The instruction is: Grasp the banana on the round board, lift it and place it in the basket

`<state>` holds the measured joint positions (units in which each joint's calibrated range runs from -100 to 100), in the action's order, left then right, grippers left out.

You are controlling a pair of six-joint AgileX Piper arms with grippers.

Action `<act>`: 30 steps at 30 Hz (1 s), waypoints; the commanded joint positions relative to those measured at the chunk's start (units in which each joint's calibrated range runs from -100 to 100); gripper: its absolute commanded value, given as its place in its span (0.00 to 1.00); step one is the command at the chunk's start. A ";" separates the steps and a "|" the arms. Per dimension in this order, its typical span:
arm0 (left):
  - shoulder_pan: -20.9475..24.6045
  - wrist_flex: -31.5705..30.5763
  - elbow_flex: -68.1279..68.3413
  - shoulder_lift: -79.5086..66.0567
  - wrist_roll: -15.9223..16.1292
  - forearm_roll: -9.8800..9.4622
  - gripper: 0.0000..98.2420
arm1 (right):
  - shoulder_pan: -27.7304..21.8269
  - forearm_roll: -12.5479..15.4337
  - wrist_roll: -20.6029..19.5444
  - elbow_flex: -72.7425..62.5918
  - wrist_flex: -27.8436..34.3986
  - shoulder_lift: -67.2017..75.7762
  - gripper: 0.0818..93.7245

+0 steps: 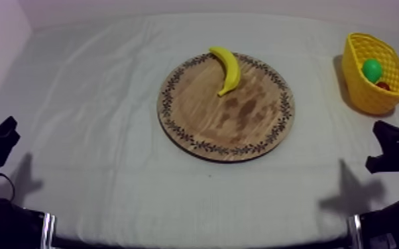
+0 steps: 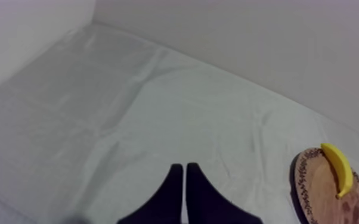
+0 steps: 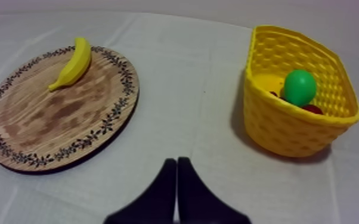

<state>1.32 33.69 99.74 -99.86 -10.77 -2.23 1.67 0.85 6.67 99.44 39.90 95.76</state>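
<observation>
Left gripper [image 2: 185, 168]: black fingers pressed together in a narrow wedge, holding nothing.
Curved yellow toy banana [image 1: 227, 68]: at twelve o'clock on the round wooden board with patterned rim [image 1: 235, 129]; probably light, stiff and slick, so grip across its thick middle.
Yellow lattice plastic basket [image 1: 368, 96]: at two o'clock from the board.
Right gripper [image 3: 176, 162]: fingers together, empty.

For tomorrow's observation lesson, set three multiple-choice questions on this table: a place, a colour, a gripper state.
1. The banana lies: A in the air; B on the board, at its rim; C on the floor.
2. The round fruit in the basket is: A blue; B purple; C green.
3. The left gripper and right gripper are: A both shut on nothing; B both open; C both gripping fruit.
Answers: B, it rests at the board's patterned edge; C, green shows above the yellow wall; A, each pair of fingers lies together as a wedge.
</observation>
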 commanded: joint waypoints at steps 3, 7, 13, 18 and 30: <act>0.02 0.02 0.04 0.03 0.00 0.01 0.00 | 0.02 0.10 2.83 0.34 -1.03 0.00 0.00; 0.02 0.02 0.04 0.03 0.00 0.01 0.00 | 0.02 0.10 2.83 0.34 -1.03 0.00 0.00; 0.02 0.02 0.04 0.03 0.00 0.01 0.00 | 0.02 0.10 2.83 0.34 -1.03 0.00 0.00; 0.02 0.02 0.04 0.03 0.00 0.01 0.00 | 0.34 0.10 4.18 0.34 -1.03 0.00 0.03; 0.02 0.02 0.04 0.03 0.00 0.01 0.00 | 3.05 -0.26 -0.19 0.34 -3.06 -0.27 0.00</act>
<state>1.32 33.69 99.74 -99.86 -10.77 -2.23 3.81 0.97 8.60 99.79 37.30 95.70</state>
